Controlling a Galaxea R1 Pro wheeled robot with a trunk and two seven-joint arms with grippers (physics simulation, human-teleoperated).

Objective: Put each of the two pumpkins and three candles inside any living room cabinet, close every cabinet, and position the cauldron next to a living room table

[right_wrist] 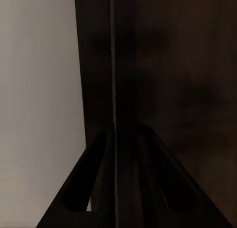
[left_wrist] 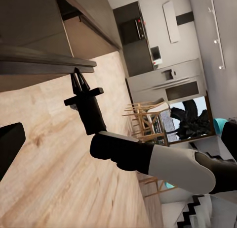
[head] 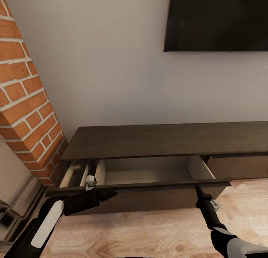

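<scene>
Cabinet (head: 163,140): long, low, dark brown, standing against the wall below a black screen (head: 217,19), brick column (head: 26,101) at its left end. One drawer (head: 149,176) pulled out, pale interior. Right gripper (head: 197,189): jaws pinching the drawer front's top edge. Left gripper (head: 109,194): at the same front; jaws open.

Open way: we see the cabinet (head: 163,138) drawer's pale inside bare.
Blocked: brick pillar (head: 26,101) crowds our left.
</scene>
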